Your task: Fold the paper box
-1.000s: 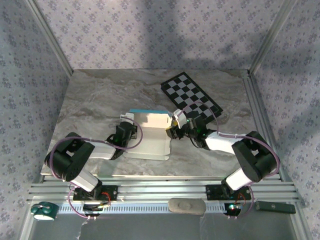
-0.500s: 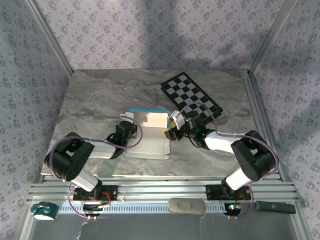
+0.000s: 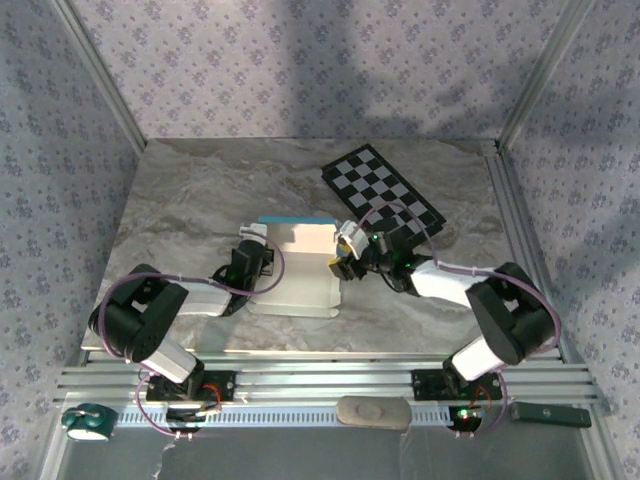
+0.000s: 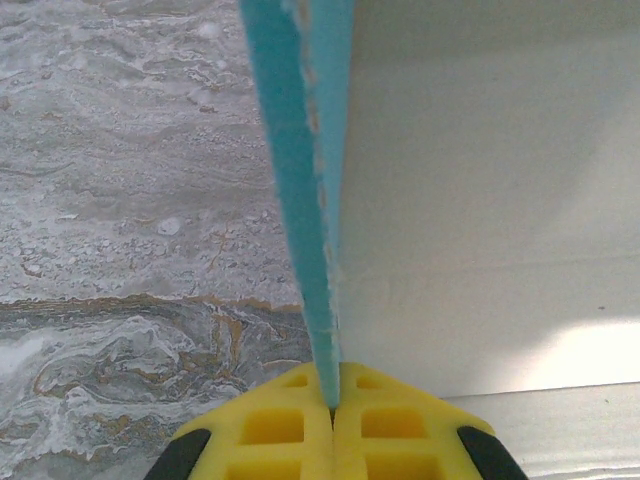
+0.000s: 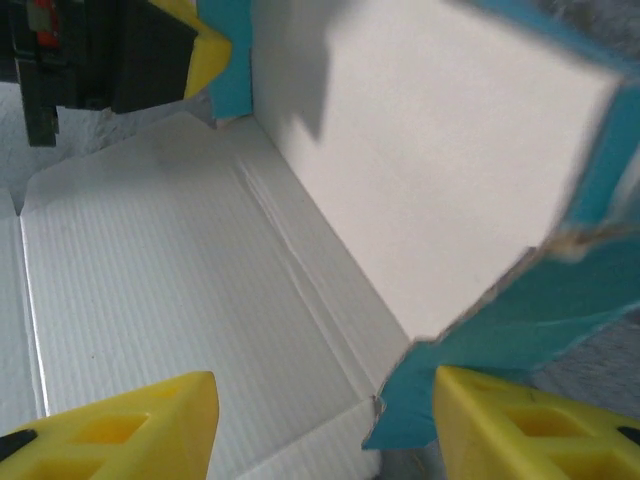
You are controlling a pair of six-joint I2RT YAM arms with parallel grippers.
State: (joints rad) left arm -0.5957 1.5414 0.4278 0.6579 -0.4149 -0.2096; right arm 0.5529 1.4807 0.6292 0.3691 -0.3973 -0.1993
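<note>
The left gripper (image 4: 333, 400) has its yellow fingers pinched tight together on the thin turquoise edge of a flap (image 4: 300, 150), holding it upright. The right gripper (image 5: 320, 425) stands with its jaws apart, nothing between them gripped; a torn-looking turquoise tab (image 5: 500, 320) sits just beside its right-hand finger.

Between the 2 arms lies the paper box (image 3: 298, 280), near the middle of the marble table (image 3: 200, 190): white base panel flat, back wall raised, with the checkerboard (image 3: 383, 197) just behind the right arm.

I'd say the right side is being stood up next. To do it well, the right jaws should take that tab squarely near its crease, not its corner. Swing it gently, while the left pinch anchors the box so it doesn't skid.
</note>
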